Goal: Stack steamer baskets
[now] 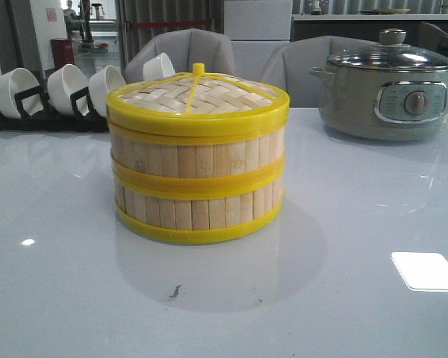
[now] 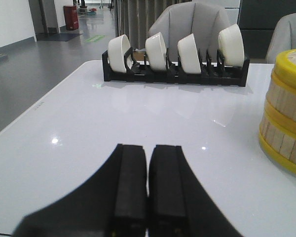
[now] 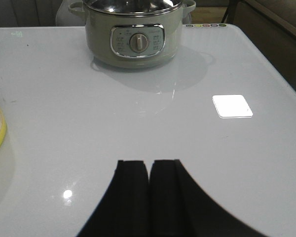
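A glossy white tabletop (image 1: pixel 358 224) is being lit from overhead, a bright patch of light (image 1: pixel 426 271) being reflected on it. Grey padded chairs (image 1: pixel 201 48) are being kept behind it, and a grey floor (image 2: pixel 49 59) is being shown beyond.

A glossy pale tabletop (image 1: pixel 373 224) carries everything here. At its far right stands a grey-green electric pot (image 1: pixel 388 101) with a glass lid (image 1: pixel 392 58) topped by a round knob; a control panel with a dial (image 1: pixel 416 102) faces the front. At the far left sits a black dish rack (image 1: pixel 30 112) holding white bowls (image 1: pixel 67 86) on edge, four of them in the left wrist view (image 2: pixel 155 49). A round bamboo steamer with yellow bands and a woven lid (image 1: pixel 198 97) with a yellow rim and a small yellow knob (image 1: pixel 198 68) stands in the middle. Grey chairs (image 1: pixel 187 48) stand behind the tabletop. A bright square reflection (image 1: pixel 425 271) and a small dark mark (image 1: pixel 175 291) show on the near surface.
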You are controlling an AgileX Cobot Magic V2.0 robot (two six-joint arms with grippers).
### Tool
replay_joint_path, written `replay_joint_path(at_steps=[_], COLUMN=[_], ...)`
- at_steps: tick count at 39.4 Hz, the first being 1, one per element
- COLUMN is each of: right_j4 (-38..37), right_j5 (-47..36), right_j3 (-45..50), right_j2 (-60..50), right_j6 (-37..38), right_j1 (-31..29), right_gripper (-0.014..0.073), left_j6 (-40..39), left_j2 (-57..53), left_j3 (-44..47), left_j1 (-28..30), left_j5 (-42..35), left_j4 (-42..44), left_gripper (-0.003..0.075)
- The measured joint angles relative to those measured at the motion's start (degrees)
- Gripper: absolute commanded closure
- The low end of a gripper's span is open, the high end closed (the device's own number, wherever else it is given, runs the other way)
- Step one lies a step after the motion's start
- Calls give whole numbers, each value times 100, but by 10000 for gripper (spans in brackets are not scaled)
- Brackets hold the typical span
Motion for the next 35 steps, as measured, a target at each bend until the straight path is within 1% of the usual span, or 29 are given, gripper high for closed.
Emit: replay_joint_path(at_steps=[14, 19, 23, 28, 35], right_j4=[0, 0, 177, 561, 867], right_j5=[0, -32, -241, -798, -1514], right_j3=[0, 101, 418, 1065, 1910], right_j2=[0, -177, -378, -650, -1151], right_j6=[0, 0, 0, 0, 0], right_j1=[0, 0, 0, 39, 375], right_gripper=[526, 526, 526, 526, 526], left_j6=[0, 0, 0, 0, 0], left_j2=[0, 0, 0, 0, 0], left_j3=[0, 0, 0, 0, 0], left_j1=[0, 0, 0, 0, 0], left_j5=[0, 0, 0, 0, -13], left_j4=[0, 0, 0, 0, 0], left_gripper=[619, 619, 619, 619, 619])
